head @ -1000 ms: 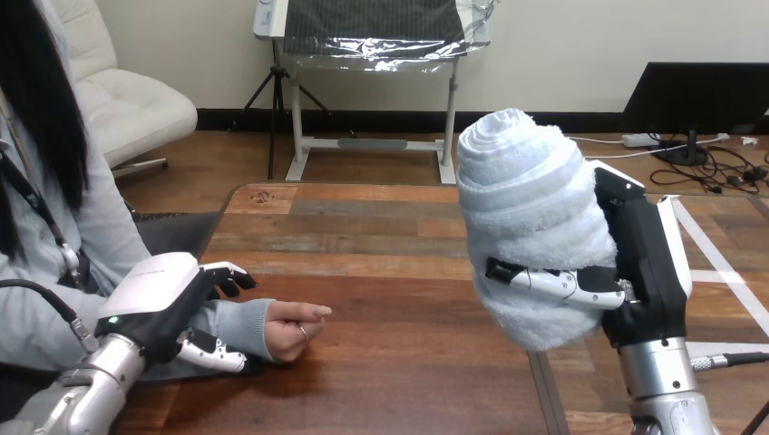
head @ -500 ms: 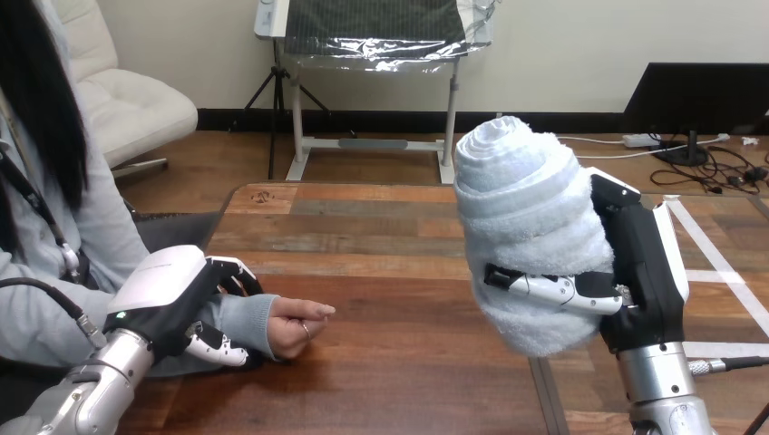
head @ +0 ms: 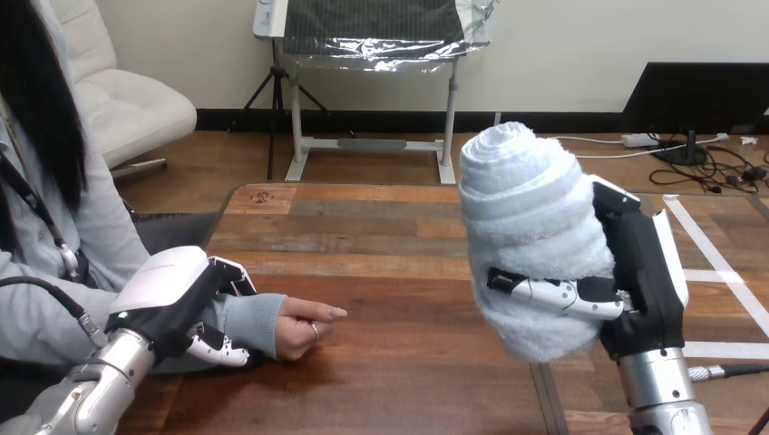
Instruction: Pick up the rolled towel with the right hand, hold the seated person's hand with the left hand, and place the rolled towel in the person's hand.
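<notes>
The right hand (head: 646, 263) holds the rolled towel (head: 535, 217) over the right side of the worktop (head: 399, 272), close to its near edge. The towel is white and thick. It stands roughly upright with a slight tilt, and the spiral of its roll shows at the top end. The thumb (head: 553, 292) crosses the towel's lower front and the black palm presses against its right side, so the hand is closed round the roll. The silver right forearm (head: 657, 394) rises straight up from the near edge.

Near the worktop's left edge the person's hand (head: 304, 328) rests on the wood. It is loosely curled, with one finger stretched toward the middle of the worktop. It holds nothing. The left hand (head: 168, 294) comes in from the near left corner and is closed on the person's wrist (head: 249, 322) at the grey cuff, with its fingers (head: 231, 269) over the top and its thumb (head: 216, 348) underneath. The towel and the person's hand are well apart, with bare wood between them
</notes>
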You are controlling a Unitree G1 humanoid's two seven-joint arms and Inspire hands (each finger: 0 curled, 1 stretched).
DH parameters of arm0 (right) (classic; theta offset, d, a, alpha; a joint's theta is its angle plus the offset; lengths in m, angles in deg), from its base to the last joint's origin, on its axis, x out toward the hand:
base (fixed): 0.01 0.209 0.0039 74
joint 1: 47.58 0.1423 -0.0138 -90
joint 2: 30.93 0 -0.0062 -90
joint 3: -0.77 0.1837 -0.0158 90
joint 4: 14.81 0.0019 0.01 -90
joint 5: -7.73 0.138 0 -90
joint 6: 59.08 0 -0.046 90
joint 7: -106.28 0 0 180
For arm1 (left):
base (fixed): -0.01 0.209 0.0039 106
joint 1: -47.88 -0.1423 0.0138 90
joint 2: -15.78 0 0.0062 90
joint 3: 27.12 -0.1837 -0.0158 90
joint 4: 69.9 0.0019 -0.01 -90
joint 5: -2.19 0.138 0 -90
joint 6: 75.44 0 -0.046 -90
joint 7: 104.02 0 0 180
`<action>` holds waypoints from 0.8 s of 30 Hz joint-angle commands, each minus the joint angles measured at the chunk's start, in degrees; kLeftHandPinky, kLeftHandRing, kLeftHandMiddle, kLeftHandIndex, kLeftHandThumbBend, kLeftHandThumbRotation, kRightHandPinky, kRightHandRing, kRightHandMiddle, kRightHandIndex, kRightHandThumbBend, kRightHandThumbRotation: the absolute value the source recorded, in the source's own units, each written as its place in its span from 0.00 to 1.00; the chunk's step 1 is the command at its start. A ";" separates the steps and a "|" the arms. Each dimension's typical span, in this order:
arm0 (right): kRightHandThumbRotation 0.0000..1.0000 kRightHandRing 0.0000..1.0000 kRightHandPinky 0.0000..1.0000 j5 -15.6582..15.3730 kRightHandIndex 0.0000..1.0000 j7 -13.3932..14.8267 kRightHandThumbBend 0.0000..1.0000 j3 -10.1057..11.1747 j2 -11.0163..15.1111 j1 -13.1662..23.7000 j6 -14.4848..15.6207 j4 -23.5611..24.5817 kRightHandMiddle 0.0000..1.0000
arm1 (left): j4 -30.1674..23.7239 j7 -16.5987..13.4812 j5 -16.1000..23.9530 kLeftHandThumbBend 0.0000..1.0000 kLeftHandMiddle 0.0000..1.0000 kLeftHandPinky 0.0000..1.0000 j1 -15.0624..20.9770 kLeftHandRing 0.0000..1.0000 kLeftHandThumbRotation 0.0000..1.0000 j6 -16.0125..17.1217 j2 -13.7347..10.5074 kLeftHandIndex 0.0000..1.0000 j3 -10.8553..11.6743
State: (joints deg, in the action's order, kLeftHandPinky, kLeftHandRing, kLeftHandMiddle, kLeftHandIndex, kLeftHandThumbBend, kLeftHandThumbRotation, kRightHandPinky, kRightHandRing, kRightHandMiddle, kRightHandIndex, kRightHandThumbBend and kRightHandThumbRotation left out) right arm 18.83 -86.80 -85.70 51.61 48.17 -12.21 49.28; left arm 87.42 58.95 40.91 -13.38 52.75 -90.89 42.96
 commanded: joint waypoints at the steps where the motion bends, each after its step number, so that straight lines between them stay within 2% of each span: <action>1: 0.00 0.31 0.25 0.69 0.42 -0.03 0.76 0.90 -0.99 3.13 -0.49 2.51 0.41 | 0.69 0.87 0.67 0.97 0.45 0.34 1.03 0.39 0.00 0.30 0.00 0.46 -1.90; 13: 0.00 0.31 0.26 -0.02 0.42 0.03 0.75 0.93 -1.41 3.81 -1.11 0.86 0.41 | -0.40 3.13 0.20 0.97 0.42 0.31 1.31 0.36 0.00 1.43 -0.52 0.43 -1.92; 24: 0.00 0.30 0.25 -0.11 0.42 -0.35 0.75 1.08 -1.91 4.73 -1.03 -0.73 0.41 | -1.78 3.58 0.32 0.96 0.40 0.28 1.41 0.33 0.00 3.55 -1.21 0.40 -2.06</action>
State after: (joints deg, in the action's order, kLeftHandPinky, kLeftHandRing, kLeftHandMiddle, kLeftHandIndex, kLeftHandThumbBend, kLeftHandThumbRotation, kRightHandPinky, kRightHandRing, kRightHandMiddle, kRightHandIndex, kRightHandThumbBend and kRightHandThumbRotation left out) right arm 18.55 -87.04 -85.68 49.98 48.20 -12.21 48.83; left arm 87.25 61.37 40.84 -12.83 54.67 -91.72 42.57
